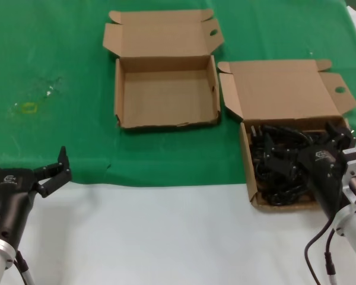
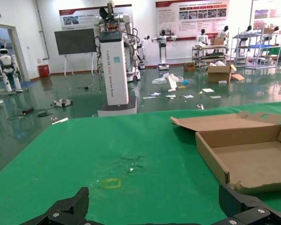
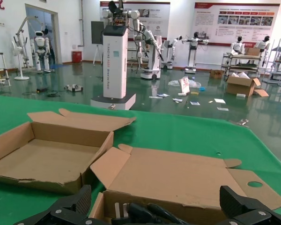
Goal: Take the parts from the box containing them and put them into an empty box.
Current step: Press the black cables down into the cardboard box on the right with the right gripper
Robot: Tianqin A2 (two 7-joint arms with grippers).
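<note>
The table [image 1: 166, 231] is bare white along its near side, with a green cloth [image 1: 59, 71] spread across the far part; the cloth carries a scuffed patch with a small yellow mark [image 1: 29, 107]. 2 brown cardboard boxes sit on the cloth, close together but not touching. The empty box [image 1: 167, 122] lies near the middle with its lid folded back flat, an oval hole in one flap. The box containing them [image 1: 247, 148] sits to the robot's right, straddling the green edge onto the white, lid likewise thrown open. The parts [image 1: 279, 163], a tangle of black cords and plugs, fill its tray.

The right hand [image 1: 338, 138] is over the far middle of that full box, fingers spread just above the cords and gripping nothing. The left hand [image 1: 26, 160] hovers low at the near left, over the boundary of green and white, fingers also spread wide and empty, well apart from both boxes.

Beyond the table the wrist views show a glossy green hall floor [image 2: 47, 126], a white pillar-shaped robot stand [image 2: 114, 70], humanoid robots along the walls, poster boards [image 3: 234, 23], shelving and scattered cartons.
</note>
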